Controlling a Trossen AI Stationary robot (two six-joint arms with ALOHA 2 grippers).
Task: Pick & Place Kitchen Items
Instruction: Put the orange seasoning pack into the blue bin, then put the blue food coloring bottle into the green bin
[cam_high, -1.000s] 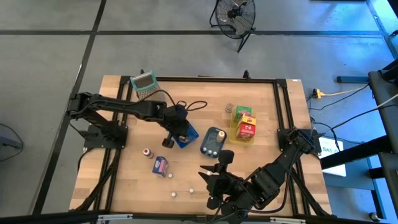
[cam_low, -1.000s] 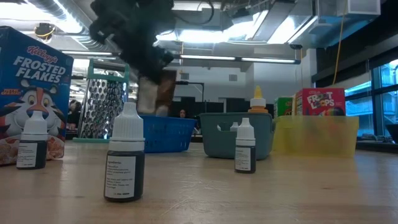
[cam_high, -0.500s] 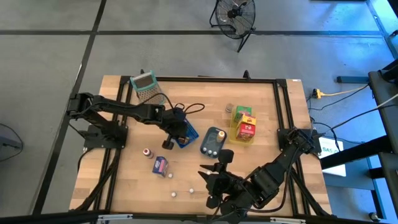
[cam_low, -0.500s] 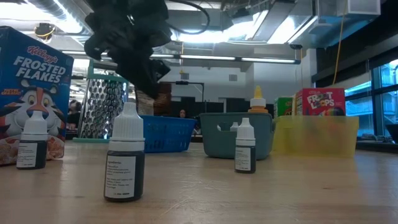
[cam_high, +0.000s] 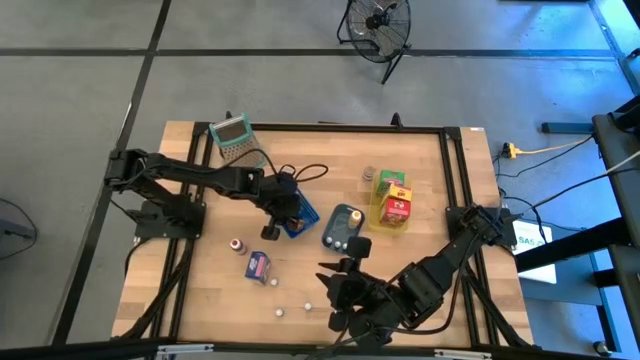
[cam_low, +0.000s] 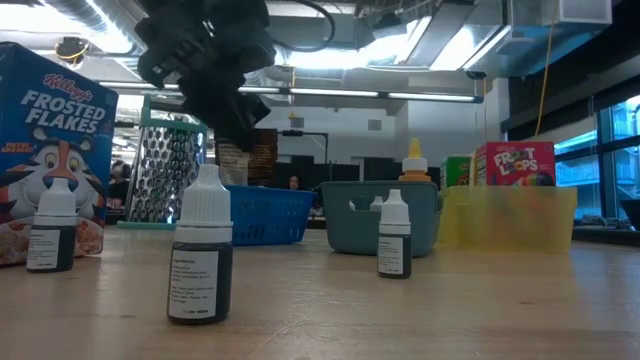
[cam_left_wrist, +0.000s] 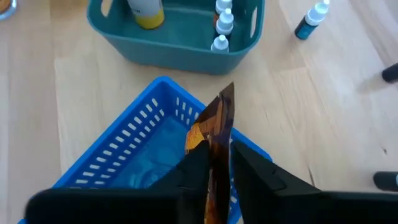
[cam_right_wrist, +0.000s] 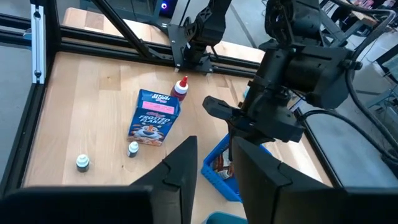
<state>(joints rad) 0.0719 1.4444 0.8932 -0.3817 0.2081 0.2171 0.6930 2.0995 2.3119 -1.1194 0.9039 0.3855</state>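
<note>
we read "kellogg's frosted flakes" on the blue cereal box (cam_low: 50, 150) standing on the counter (cam_high: 200, 290). our left claw (cam_left_wrist: 214, 163) pinches a brown-and-orange packet (cam_left_wrist: 214, 121) over the blue basket (cam_left_wrist: 134, 146). our right claw (cam_right_wrist: 214, 158) waits slightly parted, empty, over the counter's near edge.

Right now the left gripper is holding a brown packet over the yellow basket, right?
Not quite. The left gripper does hold the brown packet, but the left wrist view shows it over the blue basket, not a yellow one. The yellow basket sits farther to the right in the high view.
</note>
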